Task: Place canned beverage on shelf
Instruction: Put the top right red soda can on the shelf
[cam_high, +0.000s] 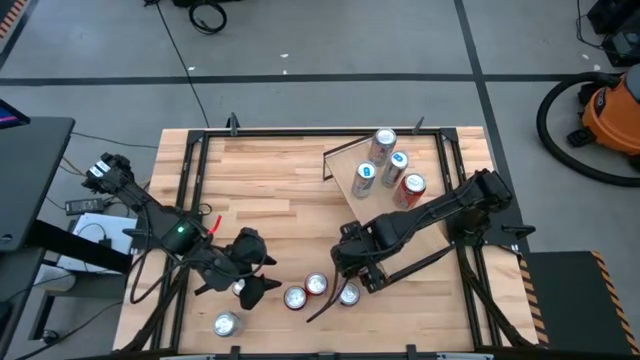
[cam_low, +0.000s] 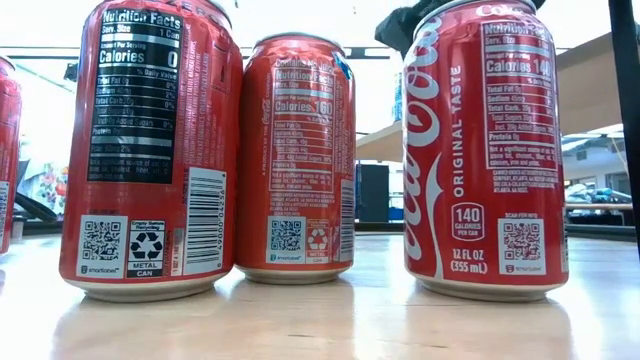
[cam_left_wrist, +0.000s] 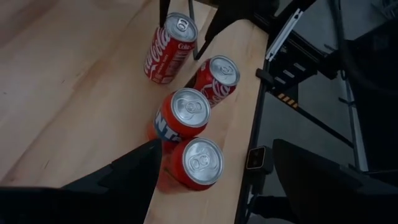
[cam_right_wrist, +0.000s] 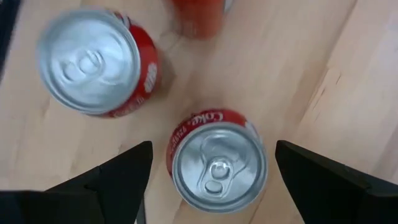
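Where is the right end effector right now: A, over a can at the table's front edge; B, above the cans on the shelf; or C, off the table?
A: the open right end effector straddles a Coke can standing on the tabletop.

Far-left can (cam_low: 6, 160) cropped by edge

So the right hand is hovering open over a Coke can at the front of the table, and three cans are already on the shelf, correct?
Not quite: the high view shows four cans on the shelf, not three. The rest holds: the right hand hangs open above the Coke can at the table's front edge, its fingers on either side of it in the right wrist view.
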